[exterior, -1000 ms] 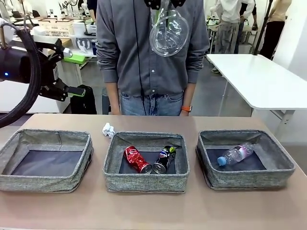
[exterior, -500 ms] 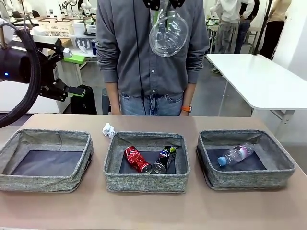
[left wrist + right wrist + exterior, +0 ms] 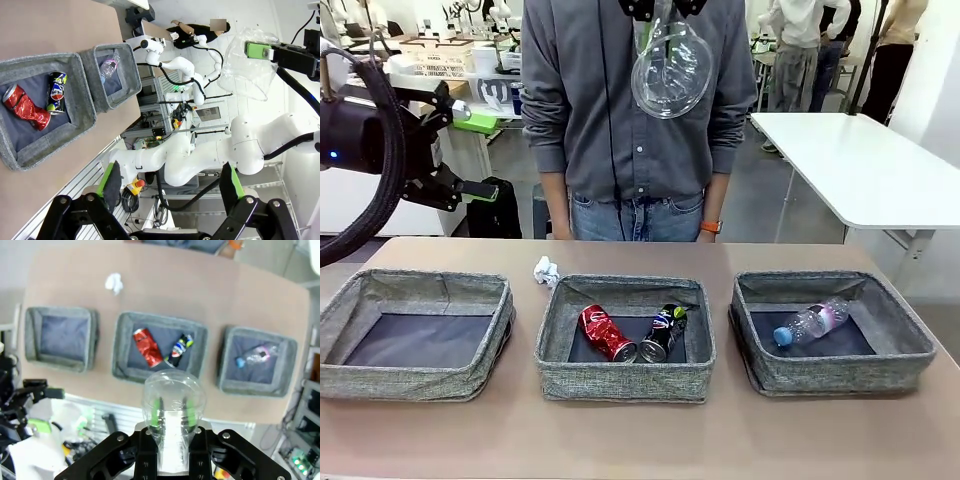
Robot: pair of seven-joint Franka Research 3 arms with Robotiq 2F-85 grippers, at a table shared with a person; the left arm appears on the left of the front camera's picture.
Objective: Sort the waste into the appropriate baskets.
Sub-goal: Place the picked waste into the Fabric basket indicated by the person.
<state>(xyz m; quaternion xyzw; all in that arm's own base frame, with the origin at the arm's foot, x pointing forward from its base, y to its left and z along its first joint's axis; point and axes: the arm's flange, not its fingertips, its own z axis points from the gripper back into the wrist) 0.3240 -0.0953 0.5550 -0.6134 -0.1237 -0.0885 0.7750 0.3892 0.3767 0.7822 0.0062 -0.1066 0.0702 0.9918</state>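
High above the bench, we have our right claw [image 3: 172, 432] clamped tight on the clear cup [image 3: 173, 400], mouth pointing down, green pads showing through the plastic. From the front we see that cup [image 3: 672, 68] hanging up in front of the person's grey shirt [image 3: 590, 100].

Straight below the right claw sits the middle basket [image 3: 159, 322], and in it we spot the red can [image 3: 146, 347] lying just beside the dark can [image 3: 180, 350], close together; whether they touch we cannot tell. From the front, the red can [image 3: 607, 333] and dark can [image 3: 663, 332] lie tilted toward each other on the dark bottom.

Off to one side of the right claw, the right basket [image 3: 910, 345] holds the bottle [image 3: 810, 323], lying flat with its blue cap toward the middle basket. On the other side, the left basket [image 3: 420, 378] stands apart from the middle one, dark bottom showing.

Beyond the middle basket, toward the person, the crumpled paper [image 3: 546, 271] rests on the bare bench [image 3: 640, 440], just past the basket's far left corner. We catch that paper [image 3: 114, 283] from above too.

Our left claw [image 3: 465, 150] hovers up at the left, well clear of the bench, spread wide with nothing between the fingers [image 3: 111, 180]. Its wrist camera looks across at the cup [image 3: 247, 70] in the other claw's grip.
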